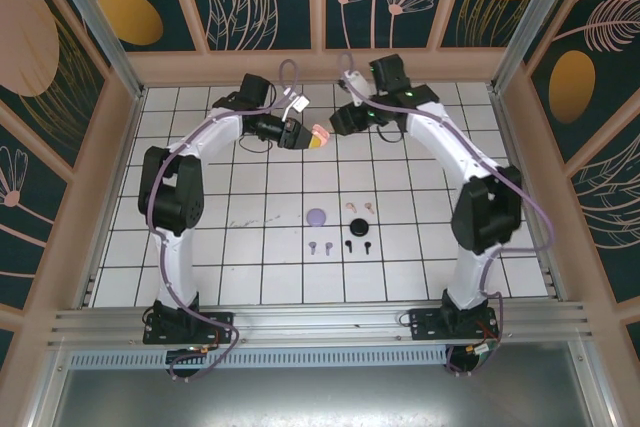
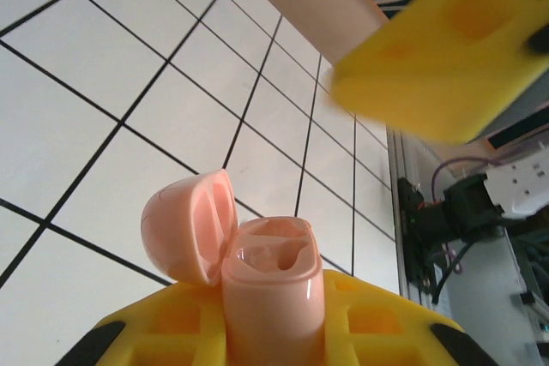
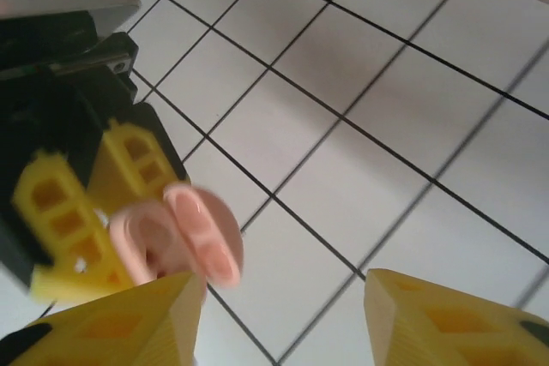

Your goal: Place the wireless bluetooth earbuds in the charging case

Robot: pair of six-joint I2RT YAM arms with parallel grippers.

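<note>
We've got the pink case (image 2: 270,285) pinched, lid open, in our left gripper (image 1: 303,135); right gripper (image 3: 283,315) spread; earbuds (image 1: 351,207) lie at six o'clock, none seated.

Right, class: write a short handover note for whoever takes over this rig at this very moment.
Left hand: shut on the pink case, held above the table, lid open, both sockets empty.
Right hand: open, empty, close to the case and facing it.
On the table: pink earbuds, lilac earbuds, black earbuds, lilac case, black case.
Done: pink case picked up and opened.
Left: no earbud inserted yet; the pink pair looks like the natural first pick.
</note>
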